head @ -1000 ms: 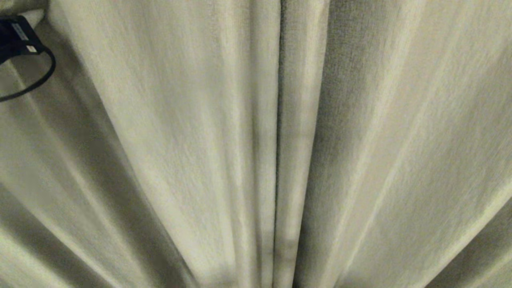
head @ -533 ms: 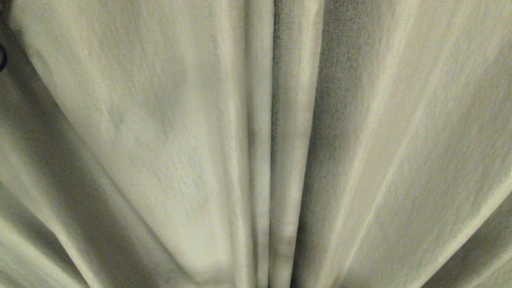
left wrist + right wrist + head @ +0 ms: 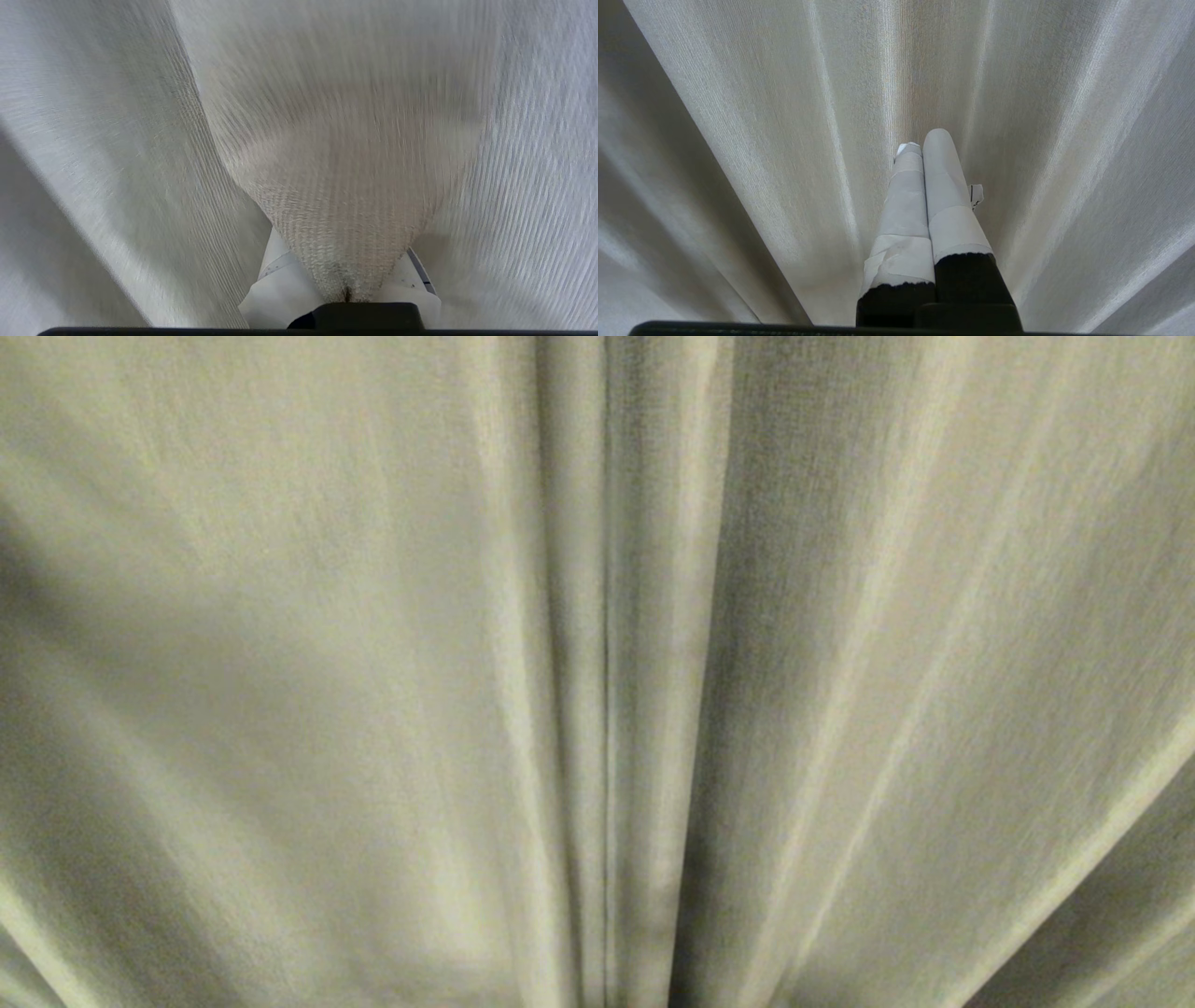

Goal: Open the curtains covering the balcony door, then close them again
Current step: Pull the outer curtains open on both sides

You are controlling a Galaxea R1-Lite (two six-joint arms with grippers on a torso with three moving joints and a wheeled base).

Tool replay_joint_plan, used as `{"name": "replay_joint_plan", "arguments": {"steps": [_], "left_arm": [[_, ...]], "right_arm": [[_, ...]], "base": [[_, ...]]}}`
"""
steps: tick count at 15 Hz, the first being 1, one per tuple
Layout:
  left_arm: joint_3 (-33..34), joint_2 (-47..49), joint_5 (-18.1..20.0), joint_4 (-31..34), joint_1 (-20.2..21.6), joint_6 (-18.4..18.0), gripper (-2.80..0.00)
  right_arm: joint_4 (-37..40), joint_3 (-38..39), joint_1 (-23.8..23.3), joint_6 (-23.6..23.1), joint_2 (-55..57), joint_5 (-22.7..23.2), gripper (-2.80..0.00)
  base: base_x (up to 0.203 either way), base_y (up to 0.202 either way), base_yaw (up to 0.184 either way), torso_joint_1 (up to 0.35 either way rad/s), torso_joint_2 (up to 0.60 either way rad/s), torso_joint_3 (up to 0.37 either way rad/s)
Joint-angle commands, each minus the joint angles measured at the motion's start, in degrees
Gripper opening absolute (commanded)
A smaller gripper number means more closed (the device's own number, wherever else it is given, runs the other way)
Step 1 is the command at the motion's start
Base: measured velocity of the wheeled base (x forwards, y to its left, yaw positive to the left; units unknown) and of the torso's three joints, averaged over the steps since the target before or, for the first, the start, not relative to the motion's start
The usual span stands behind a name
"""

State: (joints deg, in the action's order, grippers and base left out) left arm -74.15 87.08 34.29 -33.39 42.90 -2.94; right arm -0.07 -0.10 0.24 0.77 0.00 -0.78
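Pulling: left tool (image 3: 348, 291) clamped on a bunched fold of the curtains (image 3: 373, 644), the woven cloth pinched tight between its white-taped fingers (image 3: 280, 284)
Step in hand: by the look of it, drawing the left panel sideways off the centre to open it
Doing it well: keep the pull level and steady along the rail line, not downward, so the cloth slides rather than strains at its hooks
Grip advice: hold the pinch deep in the fold; a shallow bite on thick weave could slip out under load
Risk: fabric taut and fanned out from the pinch, so a jerk may tear free or drag only the pleat, not the whole panel
Right tool (image 3: 924, 140): pressed shut on nothing, taped fingers together, pointing at the pleats just beside it, idle
Curtains, place: filling the whole head view, close in front, two panels meeting at a thin dark seam (image 3: 607, 709) near the middle, not yet parted there
Curtains, look: cream to grey-beige, coarse ribbed weave, long vertical pleats fanning outward, shaded in the folds
Balcony door: hidden behind the cloth, no part visible
Progress: opening hardly begun, closing yet to come
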Motion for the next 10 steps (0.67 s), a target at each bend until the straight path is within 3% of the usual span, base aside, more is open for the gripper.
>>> {"name": "replay_joint_plan", "arguments": {"steps": [1,6,10], "left_arm": [[-4.54,7.81,5.92,-1.75,3.81,0.45,-2.8],[-20.84,22.41,14.42,-3.89,8.05,2.33,-2.8],[-33.51,33.53,16.12,-5.83,11.31,6.24,-2.8]], "right_arm": [[-0.01,0.01,0.02,0.02,0.0,-0.02,-2.8],[-0.01,0.01,0.02,0.02,0.0,-0.02,-2.8],[-0.01,0.01,0.02,0.02,0.0,-0.02,-2.8]], "base": [[0.0,0.0,0.0,0.0,0.0,0.0],[0.0,0.0,0.0,0.0,0.0,0.0],[0.0,0.0,0.0,0.0,0.0,0.0]]}}
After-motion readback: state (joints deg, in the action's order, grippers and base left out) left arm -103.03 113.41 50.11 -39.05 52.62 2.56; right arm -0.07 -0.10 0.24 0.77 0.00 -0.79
